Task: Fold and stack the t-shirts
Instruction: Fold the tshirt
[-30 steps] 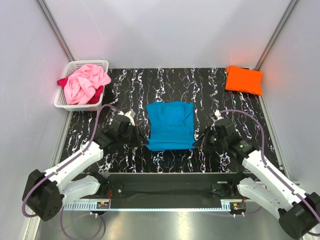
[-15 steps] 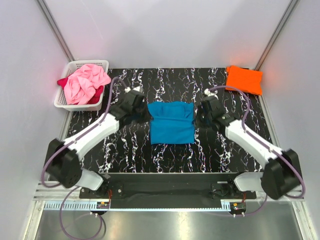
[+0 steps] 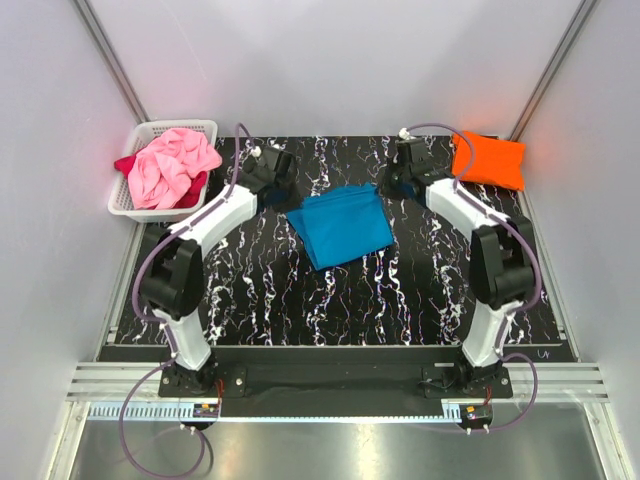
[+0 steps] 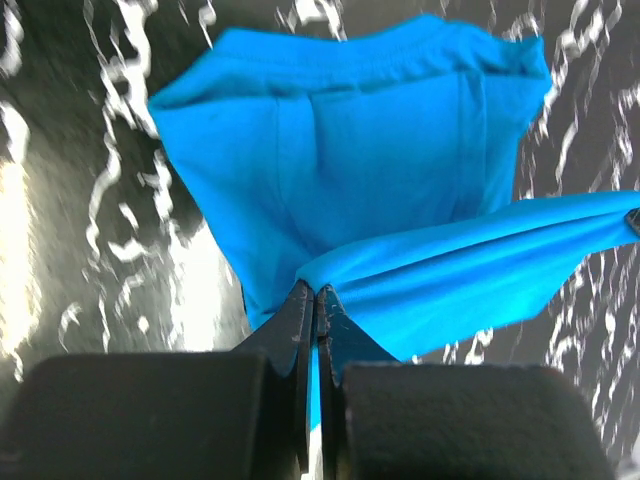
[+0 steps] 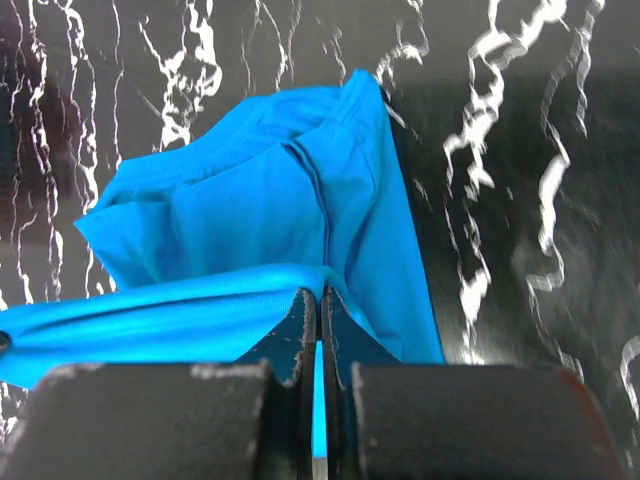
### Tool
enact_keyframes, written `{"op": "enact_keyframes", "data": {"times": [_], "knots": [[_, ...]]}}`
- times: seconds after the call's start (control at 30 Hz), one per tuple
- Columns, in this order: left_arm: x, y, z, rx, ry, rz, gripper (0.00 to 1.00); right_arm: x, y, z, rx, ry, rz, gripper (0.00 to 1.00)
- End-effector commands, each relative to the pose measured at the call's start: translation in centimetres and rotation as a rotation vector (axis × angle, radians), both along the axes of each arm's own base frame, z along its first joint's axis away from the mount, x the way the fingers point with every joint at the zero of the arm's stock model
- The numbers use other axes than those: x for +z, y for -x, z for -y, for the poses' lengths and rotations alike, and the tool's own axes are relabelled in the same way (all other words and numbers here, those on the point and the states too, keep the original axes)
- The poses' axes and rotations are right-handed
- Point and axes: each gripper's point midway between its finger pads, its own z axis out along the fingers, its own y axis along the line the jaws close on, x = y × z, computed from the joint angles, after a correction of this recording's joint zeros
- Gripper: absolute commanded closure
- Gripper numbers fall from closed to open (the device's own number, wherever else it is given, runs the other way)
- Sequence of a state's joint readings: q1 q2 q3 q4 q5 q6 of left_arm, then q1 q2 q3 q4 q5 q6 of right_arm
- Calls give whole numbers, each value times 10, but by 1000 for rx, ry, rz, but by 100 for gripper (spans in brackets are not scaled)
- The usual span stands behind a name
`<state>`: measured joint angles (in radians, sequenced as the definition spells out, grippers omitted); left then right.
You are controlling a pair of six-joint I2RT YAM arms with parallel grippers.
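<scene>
Top external: t-shirt [image 3: 340, 228] between end effectors [image 3: 288, 200] [image 3: 388, 188]

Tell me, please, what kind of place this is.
Probably a robot test cell in a laboratory: plain white walls enclose a black marbled table, a left arm and a right arm are bolted at its near edge, and a white basket holds crumpled t-shirts.

Pale grey walls [image 3: 330, 70] rise round a black, white-veined marble tabletop [image 3: 400, 300]; slanted metal corner posts [image 3: 106, 55]; even, soft light.
</scene>
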<state>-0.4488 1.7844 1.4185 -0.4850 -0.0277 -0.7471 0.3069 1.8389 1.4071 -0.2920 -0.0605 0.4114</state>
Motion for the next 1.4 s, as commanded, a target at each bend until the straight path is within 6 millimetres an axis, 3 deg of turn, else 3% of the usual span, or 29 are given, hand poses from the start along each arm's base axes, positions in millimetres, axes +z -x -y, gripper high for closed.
{"op": "enact_keyframes", "data": {"times": [0.0, 0.2, 0.4, 0.67, 0.77, 0.83, 0.87, 0.9, 0.97, 1.07, 1.17, 1.3, 1.37], "knots": [[14, -28, -28, 58, -79, 45, 100, 16, -38, 4, 20, 8, 91, 100], [17, -46, -42, 104, -90, 56, 100, 12, -77, -13, 65, -15, 119, 100], [24, -42, -43, 82, -86, 71, 100, 32, -89, -17, 79, -23, 171, 100], [23, -49, -76, 229, -143, 97, 100, 40, -107, -39, 162, -80, 208, 100], [11, -55, -85, 283, -147, 84, 100, 31, -118, -53, 219, -122, 200, 100], [8, -64, -86, 295, -146, 84, 100, 12, -128, -65, 260, -149, 171, 99], [-9, -68, -87, 302, -159, 52, 94, 4, -122, -75, 317, -186, 125, 78], [-16, -70, -88, 309, -165, 43, 84, -5, -131, -80, 336, -198, 122, 63], [-31, -78, -90, 327, -183, 28, 56, -18, -133, -82, 339, -202, 86, 47], [-41, -85, -100, 380, -211, 49, 40, -28, -144, -73, 281, -169, 78, 44], [-39, -83, -108, 421, -204, 90, 37, -25, -146, -60, 219, -116, 88, 44], [-10, -79, -104, 396, -132, 205, 36, -16, -136, -48, 200, -68, 95, 44], [-7, -75, -99, 349, -115, 216, 35, -14, -133, -42, 182, -47, 105, 44]]}}
